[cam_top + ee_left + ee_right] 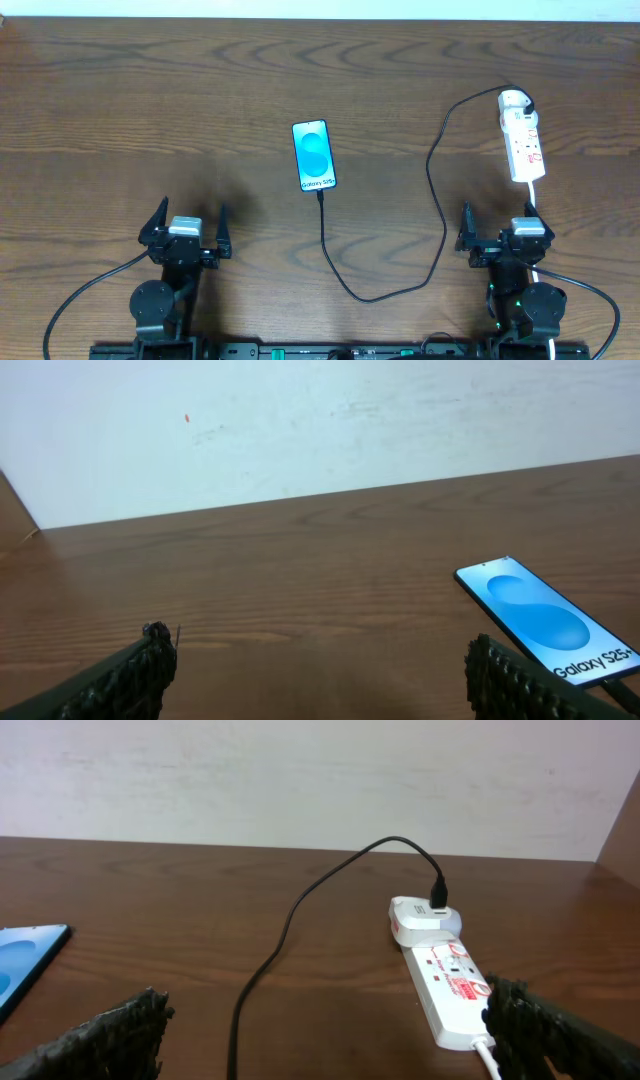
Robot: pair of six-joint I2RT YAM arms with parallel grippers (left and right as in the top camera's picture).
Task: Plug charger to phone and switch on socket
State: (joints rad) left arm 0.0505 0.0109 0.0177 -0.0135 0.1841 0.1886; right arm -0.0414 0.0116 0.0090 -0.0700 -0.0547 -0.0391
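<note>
Dark brown wood-grain desk (120,100).

- The slim rectangular smartphone with the light blue swirl screen (314,156) is lying flat, face up, about midway between the desk's left and right edges.
- The white elongated power strip with red markings (524,140) is lying lengthwise toward the far right corner. Its thick white cord (535,196) is leaving the near end.
- The long thin black charger cable (436,180) is running from a white charger adapter (438,900) seated at the strip's far end. It is looping toward the near edge, then rising to the phone's near short edge, where its tip appears inserted.
- Switch position: too small to tell.
- The left gripper (318,645) is sitting by the near edge with its fingers spread wide, gripping nothing.
- The right gripper (325,1000) is doing likewise, just short of the strip's near end.
</note>
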